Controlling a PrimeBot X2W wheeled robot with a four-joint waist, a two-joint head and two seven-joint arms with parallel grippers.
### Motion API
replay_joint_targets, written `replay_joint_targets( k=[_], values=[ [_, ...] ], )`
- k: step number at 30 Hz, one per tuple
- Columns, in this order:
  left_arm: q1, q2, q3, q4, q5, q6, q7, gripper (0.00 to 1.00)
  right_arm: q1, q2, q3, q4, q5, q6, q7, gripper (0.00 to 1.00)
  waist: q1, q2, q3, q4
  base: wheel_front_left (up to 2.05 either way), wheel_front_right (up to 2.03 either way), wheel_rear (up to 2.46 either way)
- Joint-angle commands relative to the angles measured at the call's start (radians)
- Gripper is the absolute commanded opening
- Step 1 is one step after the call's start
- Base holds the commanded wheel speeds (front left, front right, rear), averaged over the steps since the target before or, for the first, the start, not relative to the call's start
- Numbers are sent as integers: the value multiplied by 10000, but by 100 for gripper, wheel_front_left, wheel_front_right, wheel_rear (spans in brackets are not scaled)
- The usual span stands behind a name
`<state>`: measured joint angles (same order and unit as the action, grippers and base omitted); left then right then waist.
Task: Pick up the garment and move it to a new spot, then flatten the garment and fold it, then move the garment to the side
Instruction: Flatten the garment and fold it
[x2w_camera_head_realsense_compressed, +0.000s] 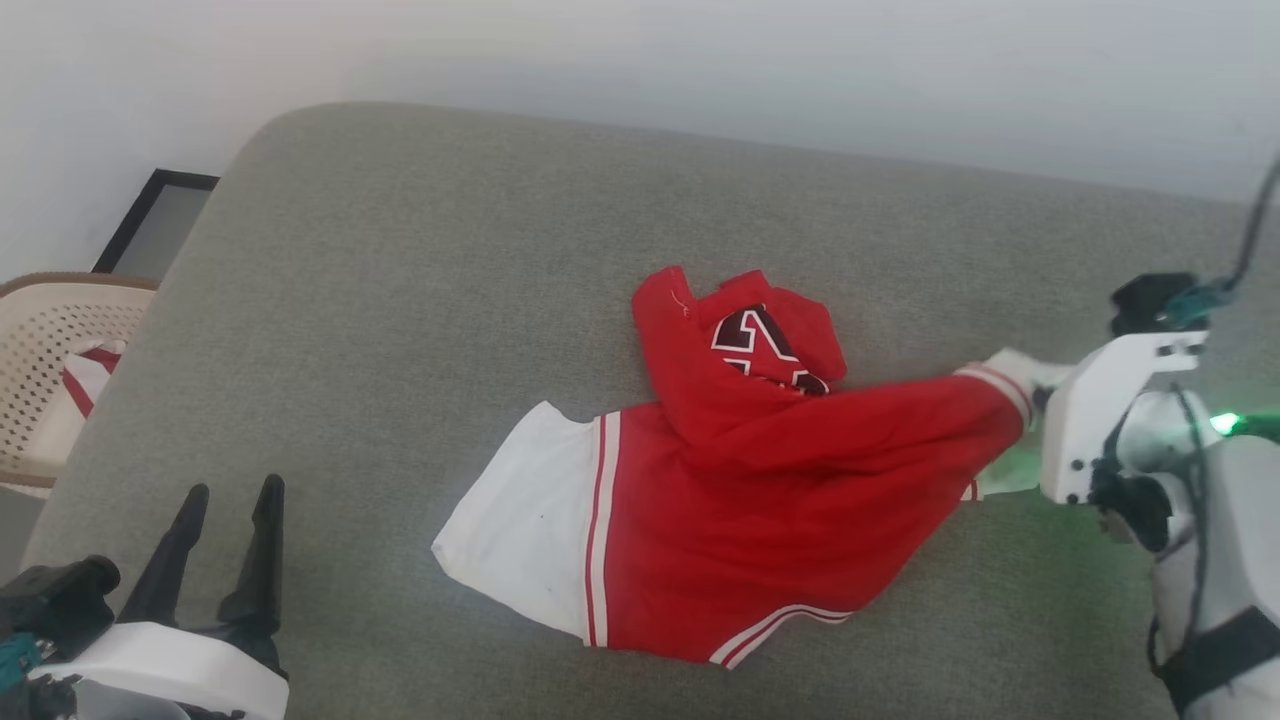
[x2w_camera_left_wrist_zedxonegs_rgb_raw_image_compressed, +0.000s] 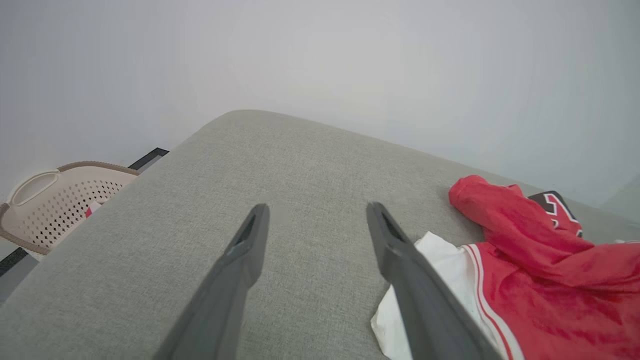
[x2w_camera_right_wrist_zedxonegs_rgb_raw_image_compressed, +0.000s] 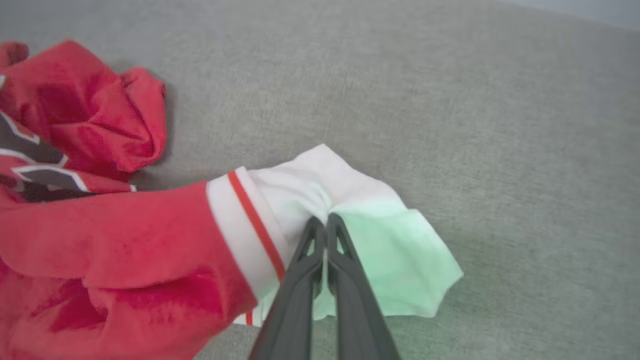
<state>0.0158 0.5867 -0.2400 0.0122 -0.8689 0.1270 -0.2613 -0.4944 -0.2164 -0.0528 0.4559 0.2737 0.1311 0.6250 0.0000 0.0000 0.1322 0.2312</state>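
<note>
The garment (x2w_camera_head_realsense_compressed: 760, 500), a red shirt with white sleeves and striped trim, lies crumpled on the grey cushion (x2w_camera_head_realsense_compressed: 400, 300), its black-and-white lettering (x2w_camera_head_realsense_compressed: 765, 350) showing on a bunched fold at the back. My right gripper (x2w_camera_right_wrist_zedxonegs_rgb_raw_image_compressed: 326, 222) is shut on the garment's white right sleeve (x2w_camera_right_wrist_zedxonegs_rgb_raw_image_compressed: 350, 200), pinching a fold of it; in the head view that sleeve (x2w_camera_head_realsense_compressed: 1010, 375) is drawn out toward the right wrist. My left gripper (x2w_camera_head_realsense_compressed: 230, 495) stands open at the lower left, fingers apart over bare cushion, left of the other white sleeve (x2w_camera_left_wrist_zedxonegs_rgb_raw_image_compressed: 440, 260).
A beige perforated basket (x2w_camera_head_realsense_compressed: 40, 350) with red-and-white cloth inside stands off the cushion's left edge, beside a black-framed panel (x2w_camera_head_realsense_compressed: 155, 220) on the floor. A pale wall runs behind the cushion. Bare cushion surrounds the garment.
</note>
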Motion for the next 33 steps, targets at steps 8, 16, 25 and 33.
replay_joint_targets(
  k=[8,16,25,33],
  values=[
    [-154,-6,-64,58,43,-2,48,100,-984,135,285,1912,-481,-7,-665,100,0,0,-91,-23,0,0,0],
    [167,211,139,-176,-16,165,61,100,-825,-517,1413,879,482,-10,-1549,100,0,0,-176,-446,0,0,0],
    [322,414,242,-448,-67,270,191,100,292,-1095,980,-1122,718,-6,-3364,100,0,0,-271,-1019,0,0,0],
    [322,607,261,-634,-93,323,387,100,1568,-888,143,-2143,650,-9,-5423,100,0,0,-325,-1545,0,0,0]
  ],
)
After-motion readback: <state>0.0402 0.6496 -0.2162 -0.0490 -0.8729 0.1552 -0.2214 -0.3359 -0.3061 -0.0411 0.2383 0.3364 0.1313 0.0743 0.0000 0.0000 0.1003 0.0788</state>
